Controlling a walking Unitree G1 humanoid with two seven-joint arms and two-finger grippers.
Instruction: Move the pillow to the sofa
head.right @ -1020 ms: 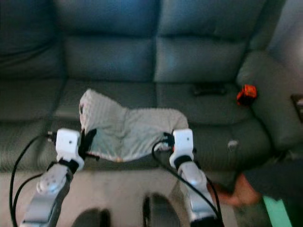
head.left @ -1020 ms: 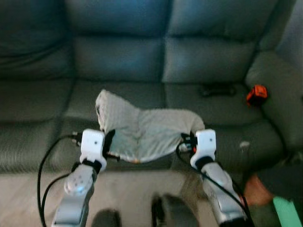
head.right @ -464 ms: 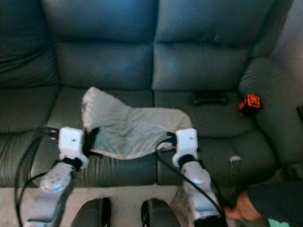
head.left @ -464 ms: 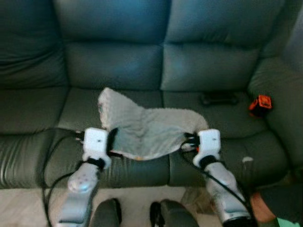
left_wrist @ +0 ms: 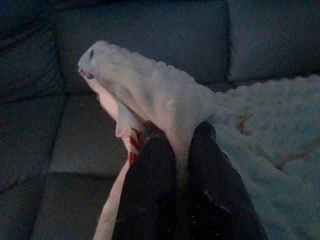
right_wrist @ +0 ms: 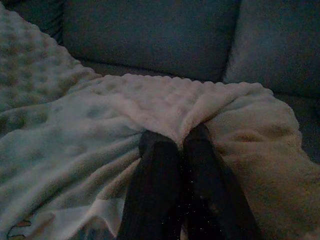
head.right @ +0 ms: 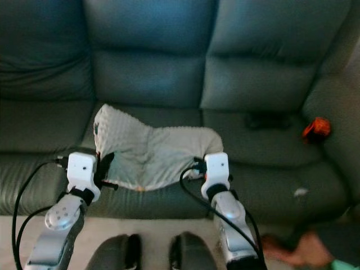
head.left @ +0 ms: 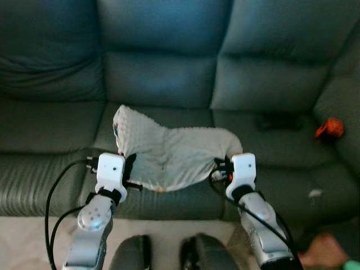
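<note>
grey pillow (head.left: 169, 154) slung between both | left gripper (left_wrist: 182, 150) pinches its edge | right gripper (right_wrist: 180, 142) too

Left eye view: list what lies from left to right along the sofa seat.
Left gripper → pillow → right gripper → dark object → orange object.

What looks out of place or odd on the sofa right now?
The pillow is limp and crumpled, sagging between the left gripper and right gripper, which pinch its edges. A small orange thing and a dark gadget lie loose on the sofa seat.
</note>
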